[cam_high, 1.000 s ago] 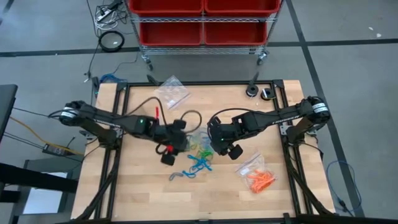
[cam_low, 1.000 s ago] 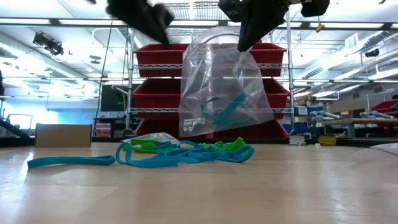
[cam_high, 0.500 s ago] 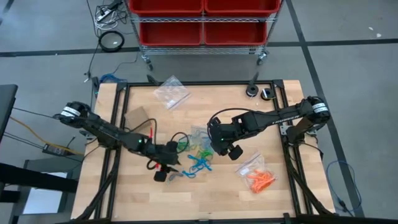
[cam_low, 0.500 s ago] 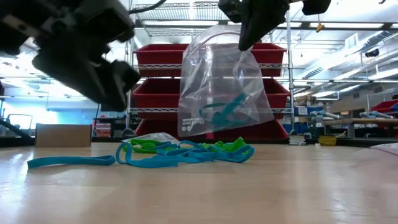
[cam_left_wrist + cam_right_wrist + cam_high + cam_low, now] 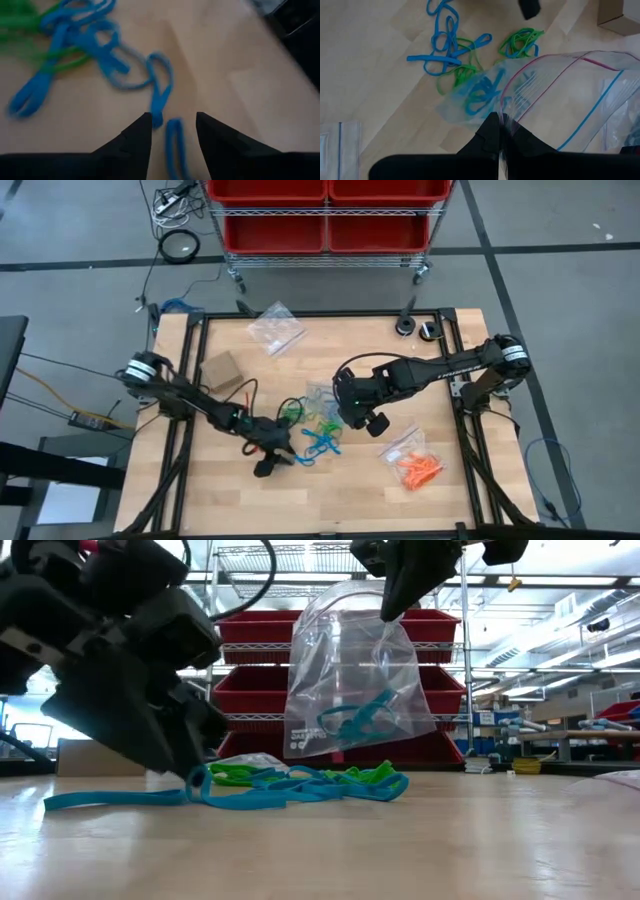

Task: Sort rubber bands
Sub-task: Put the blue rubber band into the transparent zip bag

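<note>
A few blue rubber bands (image 5: 352, 718) sit in the clear bag (image 5: 355, 670) pinched by the right hand (image 5: 400, 595); most remain on the table (image 5: 350, 490), where the spread left hand (image 5: 172, 131) straddles one.

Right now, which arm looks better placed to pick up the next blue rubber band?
The left. Its open left gripper hangs low over a loose blue rubber band, while the right gripper is shut on the clear bag.
</note>
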